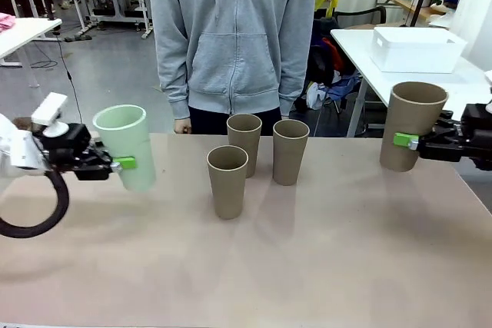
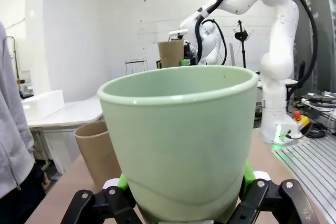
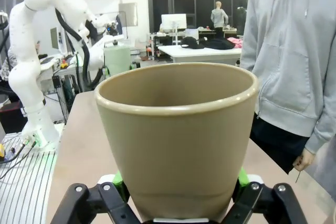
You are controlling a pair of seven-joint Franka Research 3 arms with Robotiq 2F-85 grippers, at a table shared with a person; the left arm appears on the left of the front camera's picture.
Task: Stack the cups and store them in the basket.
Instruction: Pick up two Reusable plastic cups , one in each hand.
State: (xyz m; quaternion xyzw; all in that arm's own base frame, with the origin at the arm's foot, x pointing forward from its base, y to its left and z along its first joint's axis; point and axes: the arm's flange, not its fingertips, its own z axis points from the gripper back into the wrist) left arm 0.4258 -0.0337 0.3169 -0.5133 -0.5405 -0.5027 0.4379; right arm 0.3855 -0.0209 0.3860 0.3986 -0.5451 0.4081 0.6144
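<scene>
Gripping at the left edge of the table [image 1: 323, 266], the left gripper [image 1: 123, 163] clamps the mint cup [image 1: 125, 137]; the right gripper [image 1: 406, 141] clamps a tan cup [image 1: 413, 117] at the right edge. The basket [image 1: 416, 49] sits on another table [image 1: 461, 84]. Tilted nesting could jam rims or topple the three standing cups [image 1: 228, 182].

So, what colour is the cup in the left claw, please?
The cup is mint green, clearest in the left wrist view.

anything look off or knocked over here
Nothing is spilled or broken. The mint cup held by the left gripper leans a little; the white basket sits on another table at the back right.
</scene>
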